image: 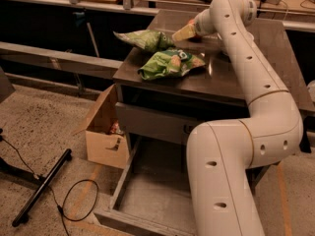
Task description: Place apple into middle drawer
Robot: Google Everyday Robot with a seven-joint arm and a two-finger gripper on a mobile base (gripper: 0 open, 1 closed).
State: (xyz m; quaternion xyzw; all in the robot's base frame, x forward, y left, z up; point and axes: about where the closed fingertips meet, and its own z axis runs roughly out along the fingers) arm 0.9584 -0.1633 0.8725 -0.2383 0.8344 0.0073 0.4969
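Observation:
My gripper (183,32) is over the back of the dark countertop (216,77), just right of the far green snack bag (146,38). A small reddish bit that may be the apple (192,22) shows right behind the gripper; the rest is hidden by it. I cannot tell whether the gripper touches it. The middle drawer (147,195) stands pulled out low at the front, with a bare grey floor. My white arm crosses above its right side.
A second green snack bag (170,63) lies nearer the counter's front. A shut grey drawer front (157,124) sits above the open drawer. An open cardboard box (104,134) stands on the floor to the left, with a black pole (42,188) and cable (78,203).

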